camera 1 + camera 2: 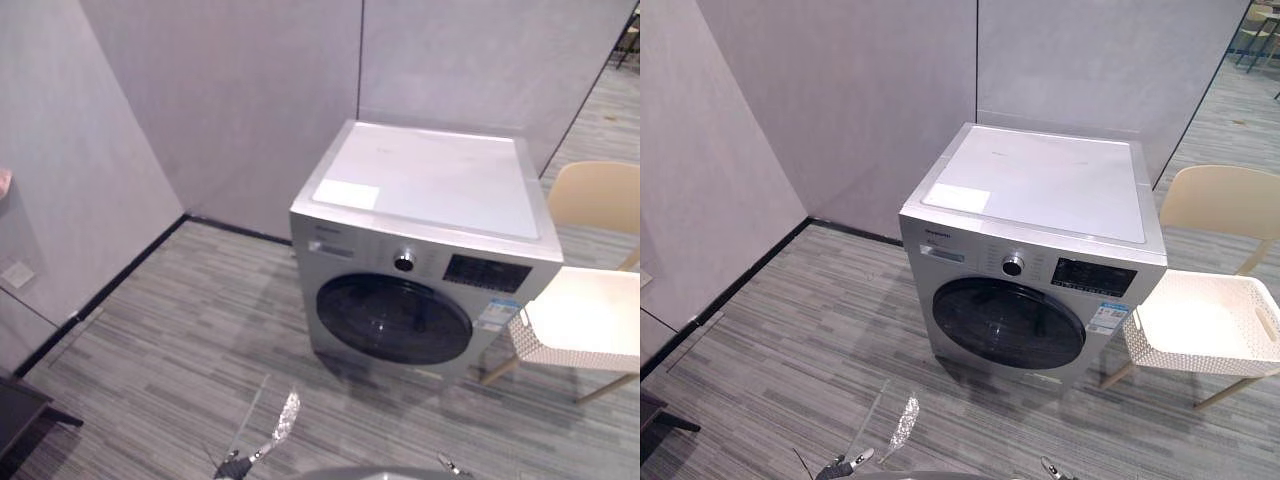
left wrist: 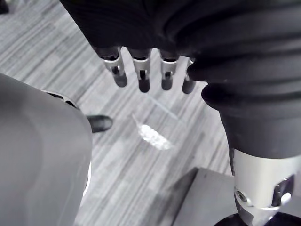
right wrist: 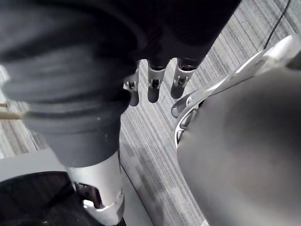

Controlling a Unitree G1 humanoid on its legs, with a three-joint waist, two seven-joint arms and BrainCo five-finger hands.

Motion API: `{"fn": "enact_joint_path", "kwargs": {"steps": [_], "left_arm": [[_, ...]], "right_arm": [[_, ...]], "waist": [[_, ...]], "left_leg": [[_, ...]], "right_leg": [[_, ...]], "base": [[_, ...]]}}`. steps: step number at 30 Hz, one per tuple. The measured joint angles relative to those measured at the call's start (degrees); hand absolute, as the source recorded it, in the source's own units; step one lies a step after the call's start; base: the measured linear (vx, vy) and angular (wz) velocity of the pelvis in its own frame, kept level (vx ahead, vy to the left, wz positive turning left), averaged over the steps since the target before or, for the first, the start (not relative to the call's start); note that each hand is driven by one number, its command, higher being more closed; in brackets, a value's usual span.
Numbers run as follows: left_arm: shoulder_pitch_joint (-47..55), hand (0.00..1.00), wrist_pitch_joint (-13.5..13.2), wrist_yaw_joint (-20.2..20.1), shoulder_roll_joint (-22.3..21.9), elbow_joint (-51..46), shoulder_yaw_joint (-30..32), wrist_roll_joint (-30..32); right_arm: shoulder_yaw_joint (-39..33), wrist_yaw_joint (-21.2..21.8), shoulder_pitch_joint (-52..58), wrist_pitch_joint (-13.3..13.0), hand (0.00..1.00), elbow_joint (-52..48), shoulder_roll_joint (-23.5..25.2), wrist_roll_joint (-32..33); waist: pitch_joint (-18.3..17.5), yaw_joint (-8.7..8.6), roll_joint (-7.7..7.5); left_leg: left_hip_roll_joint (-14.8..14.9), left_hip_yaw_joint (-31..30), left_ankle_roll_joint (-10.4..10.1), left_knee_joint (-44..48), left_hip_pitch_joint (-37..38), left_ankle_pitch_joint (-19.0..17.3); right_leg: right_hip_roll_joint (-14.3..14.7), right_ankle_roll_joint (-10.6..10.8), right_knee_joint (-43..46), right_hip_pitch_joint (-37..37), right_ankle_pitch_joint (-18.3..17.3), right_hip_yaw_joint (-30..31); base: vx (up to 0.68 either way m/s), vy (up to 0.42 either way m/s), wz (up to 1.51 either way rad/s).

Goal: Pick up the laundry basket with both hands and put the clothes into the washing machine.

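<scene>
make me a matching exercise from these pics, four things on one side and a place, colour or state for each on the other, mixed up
1 washing machine door
2 laundry basket
3 chair
4 left hand

A on the chair's seat
B fingers straight, holding nothing
C shut
D cream, with wooden legs

Pairs: 1-C, 2-A, 3-D, 4-B

This looks like a mock laundry corner in an office-style hall. Plain grey partition panels [image 1: 230,100] close it at 9 and 12 o'clock over a striped grey carpet floor [image 1: 180,350]. A washing machine [image 1: 420,270] stands free at the centre. At 3 o'clock a beige chair [image 1: 1215,205] carries a white laundry basket [image 1: 1205,335].
</scene>
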Motion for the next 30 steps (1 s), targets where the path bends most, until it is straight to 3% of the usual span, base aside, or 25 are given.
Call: {"fn": "enact_joint_path", "kwargs": {"steps": [3, 5, 7, 9, 12, 13, 14, 15, 16, 19, 21, 23, 24, 25, 26, 27, 29, 30], "left_arm": [[0.13, 0.0, -0.07, 0.72, 0.39, -0.18, 0.21, -3.24], [0.11, 0.0, -0.29, 0.81, 0.83, -1.54, 3.03, -5.77], [0.09, 0.0, -0.67, 0.78, 0.83, -4.87, 9.68, -7.7], [0.36, 0.0, -0.54, 0.82, 0.91, -4.7, 12.49, -7.59], [2.03, 0.0, 0.22, 0.82, -0.38, -2.77, 16.1, -7.29], [2.36, 0.0, 0.63, 0.86, -1.09, -2.39, 18.43, -6.58], [2.31, 0.0, 0.76, 0.87, -1.67, -1.99, 19.62, -5.81], [2.35, 0.0, 0.79, 0.88, -2.14, -1.88, 19.76, -5.4], [2.38, 0.0, 0.9, 0.95, -2.45, -1.53, 19.95, -5.31], [2.61, 0.0, 1.25, 1.24, -1.63, 0.03, 18.86, -5.84], [2.41, 0.0, 0.88, 1.83, -0.06, -0.03, 11.67, -6.63], [2.15, 0.0, 0.71, 2.08, 0.35, -0.49, 8.92, -7.56], [1.43, 0.0, 0.53, 2.09, 0.93, -1.78, 4.67, -8.06], [0.71, 0.0, 0.51, 2.15, 1.08, -2.18, 3.03, -8.1], [-1.31, 0.0, 0.45, 2.24, 1.01, -2.97, -0.27, -8.18], [-3.48, 0.0, 0.13, 2.26, 1.1, -3.38, -3.36, -8.19], [-6.92, 0.0, -0.1, 2.08, 1.09, -3.63, -6.84, -8.13], [-7.3, 0.0, -0.11, 1.96, 0.77, -4.36, -7.59, -8.11]], "right_arm": [[1.25, 0.08, -0.25, -0.11, 0.0, 0.07, 0.37, -0.76], [1.53, 0.15, -0.74, -0.28, 0.0, 0.14, 0.57, -1.32], [1.39, 0.23, -1.95, -0.41, 0.0, 1.03, -0.33, -2.1], [0.9, 0.15, -1.06, -0.37, 0.0, 1.3, -0.95, -2.22], [-3.04, -0.06, -1.12, -0.55, 0.0, 0.99, -2.82, -2.26], [-4.51, -0.09, -1.25, -0.5, 0.0, 0.94, -2.67, -2.25], [-6.47, -0.17, -1.44, -0.45, 0.0, 0.95, -2.7, -2.12], [-6.78, -0.2, -1.72, -0.36, 0.0, 1.0, -2.7, -2.02], [-6.76, -0.27, -2.59, -0.31, 0.0, 1.15, -2.2, -1.94], [-6.28, -0.07, -5.46, -0.99, 0.0, 0.86, -1.4, -1.46], [-5.27, -0.07, -5.67, -1.44, 0.0, -0.58, -1.55, -0.93], [-5.22, -0.09, -5.3, -1.38, 0.0, -1.08, -1.69, -0.96], [-5.33, -0.2, -4.49, -1.14, 0.0, -1.34, -1.93, -1.09], [-5.29, -0.44, -3.76, -0.82, 0.0, -1.55, -1.96, -1.09], [-5.22, -1.15, -2.06, -0.36, 0.0, -1.64, -1.75, -1.04], [-5.13, -1.24, -1.4, 0.04, 0.0, -1.65, -0.88, -0.96], [-5.11, -1.15, -1.19, 0.06, 0.0, -1.98, 0.14, -0.89], [-5.13, -1.17, -1.06, 0.04, 0.0, -2.31, 0.34, -0.87]], "waist": [[1.06, 0.22, -0.56], [3.25, 0.61, -1.37], [6.68, 1.76, -1.85], [7.71, 2.09, -1.81], [8.21, 1.99, -0.71], [8.13, 1.8, -0.63], [7.73, 1.67, 0.05], [7.52, 1.92, 0.72], [7.89, 2.37, 0.26], [8.15, 2.48, -0.95], [6.51, 2.81, -0.83], [5.64, 2.71, -0.58], [5.24, 1.97, -0.76], [5.16, 1.59, -0.43], [4.94, 0.73, -0.14], [5.19, -0.91, -0.65], [5.65, -2.55, -1.68], [5.95, -2.55, -2.11]], "left_leg": [[1.75, -2.22, -0.62, 4.62, -1.2, -1.38], [4.0, -4.2, 0.06, 19.07, -6.81, -5.21], [6.75, -6.58, 4.12, 41.14, -17.6, -3.38], [6.71, -6.67, 3.24, 45.57, -19.91, -1.91], [8.44, 7.87, 5.31, 40.81, -18.61, -3.47], [7.53, 13.95, 4.45, 35.43, -16.84, -5.05], [5.47, 17.1, 5.88, 29.58, -15.73, -6.23], [4.28, 16.93, 7.15, 27.03, -15.26, -7.07], [3.07, 16.46, 8.15, 25.66, -15.24, -8.47], [1.25, 16.05, 8.59, 26.58, -13.55, -9.8], [-2.88, 15.9, 8.48, 20.52, -9.9, -10.89], [-5.28, 15.56, 8.76, 17.35, -8.78, -10.74], [-8.73, 13.52, 9.33, 13.27, -6.66, -10.26], [-9.91, 12.19, 9.79, 12.05, -5.61, -9.97], [-11.79, 8.93, 10.82, 10.43, -3.56, -9.45], [-13.08, 5.35, 12.08, 10.32, -2.12, -8.97], [-13.67, -0.02, 13.1, 10.38, -0.8, -8.57], [-13.71, -1.3, 13.11, 10.31, -0.15, -8.57]], "right_leg": [[1.41, -1.31, 1.62, 1.25, -2.31, -0.51], [2.48, -2.15, 1.81, 2.7, -3.63, -1.26], [3.02, -2.92, 3.36, 5.08, -5.26, -2.22], [2.01, -2.65, 3.62, 6.74, -5.82, -4.11], [0.47, -1.43, 2.35, 8.05, -5.93, -6.97], [-0.12, -0.21, 0.7, 8.75, -5.11, -8.93], [-0.05, 0.44, -1.2, 8.9, -3.96, -10.97], [0.1, 0.57, -1.86, 8.87, -3.59, -11.31], [-0.06, 0.84, -2.7, 9.31, -3.43, -11.28], [-1.72, 1.59, -2.49, 11.39, -1.34, -10.34], [-5.22, 1.6, 3.11, 9.44, -0.75, -7.61], [-7.45, 1.37, 8.68, 7.25, -0.6, -6.77], [-11.48, -1.02, 19.95, 2.92, 0.89, -5.09], [-12.94, -3.82, 25.0, 1.14, 2.7, -4.13], [-14.17, -11.13, 34.52, -2.27, 7.2, 0.23], [-12.62, -10.57, 45.53, -5.85, 6.4, 6.79], [-7.8, -5.92, 55.77, -10.02, 3.24, 12.72], [-6.14, -5.06, 57.78, -11.56, 2.62, 14.0]], "base": [[0.1, -0.117, 0.33], [0.06, -0.164, 0.31], [0.04, -0.163, 0.21], [0.11, -0.036, 0.34], [0.14, 0.046, 0.41], [0.23, 0.118, 0.9], [0.26, 0.147, 1.01], [0.18, 0.156, 0.94], [0.17, 0.14, 0.51], [0.14, 0.119, 0.25], [0.15, 0.234, -0.04], [0.11, 0.217, 0.22], [0.13, 0.233, 0.66], [0.2, 0.281, 1.2], [0.23, 0.2, 1.58], [0.24, 0.171, 1.75], [0.24, 0.064, 1.58], [0.24, 0.022, 1.31]]}}
